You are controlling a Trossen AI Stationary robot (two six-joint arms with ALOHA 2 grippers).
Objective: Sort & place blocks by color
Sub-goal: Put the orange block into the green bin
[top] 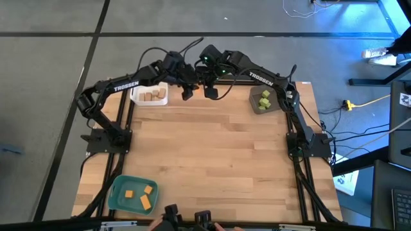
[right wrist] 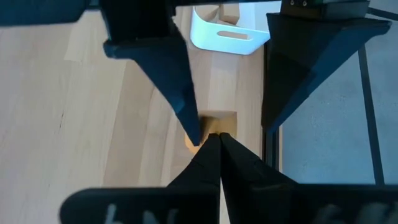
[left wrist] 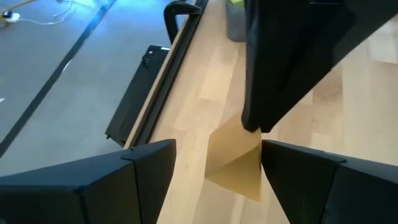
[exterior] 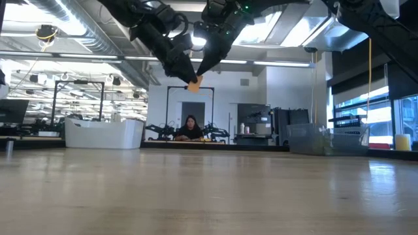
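Note:
A small orange block (exterior: pixel 194 83) hangs high above the table's far edge, between my two grippers. In the low view my left gripper (exterior: pixel 185 73) slants down to it from the left and my right gripper (exterior: pixel 201 70) from the right. My left gripper (left wrist: pixel 217 155) is open, its fingers on either side of the block (left wrist: pixel 233 158). My right gripper (right wrist: pixel 214 138) is shut on the block (right wrist: pixel 212 123). Other blocks lie in trays: tan ones (top: pixel 153 96), green ones (top: pixel 264 99), orange ones (top: pixel 142 196). My left gripper has the inner side of one finger (left wrist: pixel 280 177) against the block's side (left wrist: pixel 256 168); the other finger (left wrist: pixel 155 174) stands apart from it. My right gripper pinches the block's upper corner (left wrist: pixel 249 132) between its two fingers, only at their free ends (right wrist: pixel 214 146). It comes slanting down from the table's right. The block is lifted clear, high above the table.
A white tray (top: pixel 138 97) sits at the far left, a grey tray (top: pixel 254 104) at the far right and a teal tray (top: pixel 119 192) at the near left corner. Bare wood (top: pixel 212 154) lies between them. A person (exterior: pixel 191 128) sits far behind the table.

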